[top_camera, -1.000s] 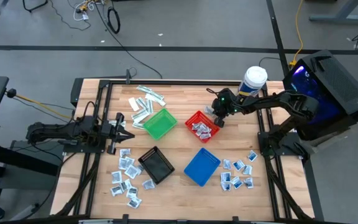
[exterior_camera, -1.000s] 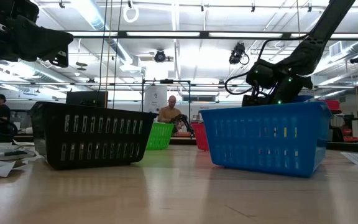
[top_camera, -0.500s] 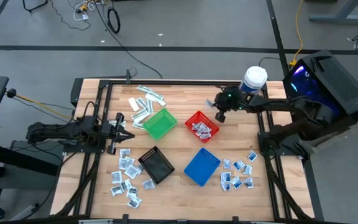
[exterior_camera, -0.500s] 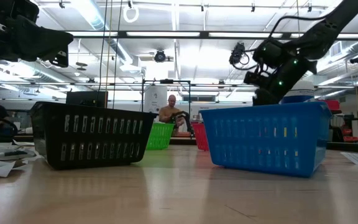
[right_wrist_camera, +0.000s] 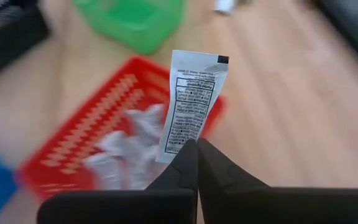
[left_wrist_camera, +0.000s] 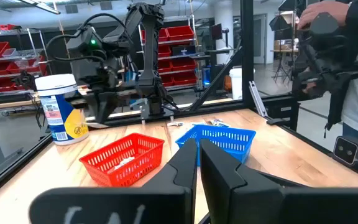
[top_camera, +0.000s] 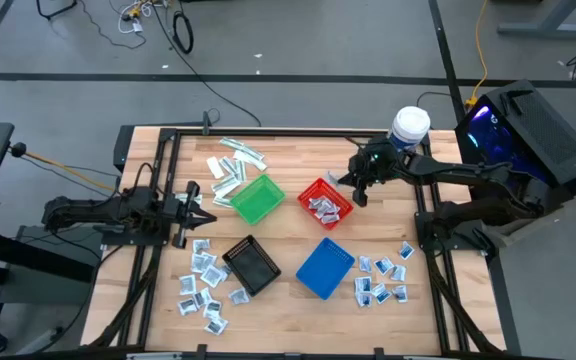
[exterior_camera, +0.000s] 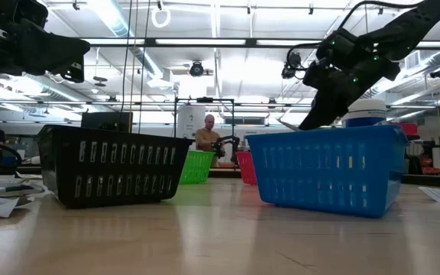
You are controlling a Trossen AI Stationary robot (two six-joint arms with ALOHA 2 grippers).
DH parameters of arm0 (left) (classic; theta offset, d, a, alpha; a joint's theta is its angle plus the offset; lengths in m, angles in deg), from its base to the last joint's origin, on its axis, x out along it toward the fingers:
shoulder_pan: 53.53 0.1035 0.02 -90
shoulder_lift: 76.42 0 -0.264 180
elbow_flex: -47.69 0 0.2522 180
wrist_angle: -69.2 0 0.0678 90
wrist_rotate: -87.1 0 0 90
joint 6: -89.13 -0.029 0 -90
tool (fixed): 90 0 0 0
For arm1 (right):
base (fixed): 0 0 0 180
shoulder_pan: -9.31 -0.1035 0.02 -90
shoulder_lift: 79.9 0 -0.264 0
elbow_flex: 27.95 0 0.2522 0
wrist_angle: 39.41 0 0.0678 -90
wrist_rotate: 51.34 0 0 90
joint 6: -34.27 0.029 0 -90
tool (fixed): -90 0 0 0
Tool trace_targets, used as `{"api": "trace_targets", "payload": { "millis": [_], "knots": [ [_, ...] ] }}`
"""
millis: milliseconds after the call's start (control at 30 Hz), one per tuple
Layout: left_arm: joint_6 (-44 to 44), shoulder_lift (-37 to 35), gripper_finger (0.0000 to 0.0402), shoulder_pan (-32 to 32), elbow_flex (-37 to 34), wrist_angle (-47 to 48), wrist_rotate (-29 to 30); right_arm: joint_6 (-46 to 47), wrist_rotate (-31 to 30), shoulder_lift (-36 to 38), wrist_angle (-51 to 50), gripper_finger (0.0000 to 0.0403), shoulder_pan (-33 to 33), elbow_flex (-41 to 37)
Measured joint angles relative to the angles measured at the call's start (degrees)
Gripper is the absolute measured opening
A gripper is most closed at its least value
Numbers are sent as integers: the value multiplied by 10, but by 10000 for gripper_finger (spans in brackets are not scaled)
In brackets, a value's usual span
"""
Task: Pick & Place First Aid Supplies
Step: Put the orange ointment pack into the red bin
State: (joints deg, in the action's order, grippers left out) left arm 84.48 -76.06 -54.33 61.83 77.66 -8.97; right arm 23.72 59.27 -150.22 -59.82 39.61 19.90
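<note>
The right hand is pinched shut on a narrow white printed packet, holding it up by one end above the right edge of the red basket, where other wrapped packets lie. The white-lidded tub stands just behind that arm. A green basket sits to the left, with the black basket and blue basket nearer. Loose sachets lie near left and more sachets near right on the bench. The left hand, fingers together and empty, waits at the left edge.
</note>
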Motion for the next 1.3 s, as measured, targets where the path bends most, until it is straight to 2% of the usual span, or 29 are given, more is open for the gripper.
{"api": "trace_targets", "payload": {
  "millis": [133,433,800,1000,1133,1300],
  "knots": [
    [0,0,25,0,0,0,0,11,8,0,-5,0,-34,0],
    [0,0,25,0,0,0,0,8,-28,0,-11,0,-89,0],
    [0,0,25,0,0,0,0,11,-87,-59,-12,0,-111,1],
    [0,0,25,0,0,0,0,11,-92,-73,-8,1,-120,1],
    [0,0,25,0,0,0,0,11,-91,-73,1,20,-121,1],
    [0,0,25,0,0,0,0,12,-91,-72,4,88,-121,1]
  ]
}}
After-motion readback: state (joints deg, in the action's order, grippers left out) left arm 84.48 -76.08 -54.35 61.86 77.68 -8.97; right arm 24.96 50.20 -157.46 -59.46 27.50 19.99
